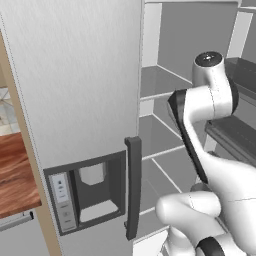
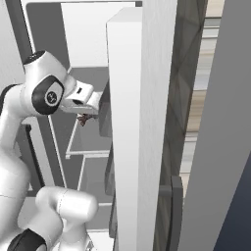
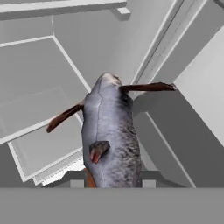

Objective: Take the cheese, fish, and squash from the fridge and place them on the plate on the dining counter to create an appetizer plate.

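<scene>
While the fish point(image 3: 111, 140) hangs in the gripper point(image 2: 89, 113), the step in hand looks like carrying it out of the fridge point(image 1: 75, 90), and doing that well means backing the hand straight out through the open side, clear of the shelf edges and the door bins, before any turn toward the dining counter point(image 1: 15, 175). A slow, level retreat seems wisest, since the fins stick out sideways and could catch on a shelf lip.

Largest is the fridge: a tall, pale grey body with a faintly brushed face, a dark recessed dispenser panel point(image 1: 85, 195) and a dark vertical handle point(image 1: 133, 187). Inside, flat grey, see-through shelves point(image 1: 165, 172) with thin white rims step down one above another, smooth and bare where they show. At the left edge of the left base view sits a slab of reddish-brown wood grain, the dining counter, well apart from the hand.

Smallest is the fish, an elongated grey body with a speckled, scaly flank, a paler head and thin reddish-brown fins. In the hand view it fills the centre, its tail end down between the fingertips, so the jaws stand narrow, clamped on it. It hangs in the air above a shelf, touching nothing else that can be seen. Such a slim, smooth body may twist in the grip.
</scene>
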Controlling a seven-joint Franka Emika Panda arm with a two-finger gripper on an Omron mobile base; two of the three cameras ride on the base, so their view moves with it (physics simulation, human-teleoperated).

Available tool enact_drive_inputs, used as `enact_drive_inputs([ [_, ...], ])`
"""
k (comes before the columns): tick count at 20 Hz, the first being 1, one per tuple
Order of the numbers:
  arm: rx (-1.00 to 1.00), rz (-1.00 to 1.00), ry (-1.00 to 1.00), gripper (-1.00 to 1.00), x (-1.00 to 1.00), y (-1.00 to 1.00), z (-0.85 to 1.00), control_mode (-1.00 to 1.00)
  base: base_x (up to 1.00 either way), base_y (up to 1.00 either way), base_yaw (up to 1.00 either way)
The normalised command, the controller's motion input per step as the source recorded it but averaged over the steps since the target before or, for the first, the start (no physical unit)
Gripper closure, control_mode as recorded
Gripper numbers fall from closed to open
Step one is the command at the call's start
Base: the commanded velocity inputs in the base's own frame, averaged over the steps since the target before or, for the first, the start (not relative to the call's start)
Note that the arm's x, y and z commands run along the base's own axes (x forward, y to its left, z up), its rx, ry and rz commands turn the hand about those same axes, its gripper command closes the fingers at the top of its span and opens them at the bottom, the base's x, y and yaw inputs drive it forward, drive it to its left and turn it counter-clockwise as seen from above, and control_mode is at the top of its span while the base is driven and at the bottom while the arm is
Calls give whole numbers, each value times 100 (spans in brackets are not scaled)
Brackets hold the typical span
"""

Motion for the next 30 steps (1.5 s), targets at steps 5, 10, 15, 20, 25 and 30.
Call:
enact_drive_inputs([
  [5, 0, 0, 0, 100, -100, 0, 19, -100, 0, 0, 0],
  [10, 0, 2, -5, 100, -100, 0, 22, -100, 0, 0, 0],
  [15, 0, 4, -6, 100, -80, 0, 16, 100, -20, 0, 1],
  [20, 0, 0, 0, 100, 0, 0, 0, 100, -100, 0, 9],
  [25, 0, 0, 0, 100, 0, 0, 0, 100, -100, 0, 14],
  [30, 0, 0, 0, 100, 0, 0, 0, 100, -100, 10, 14],
])
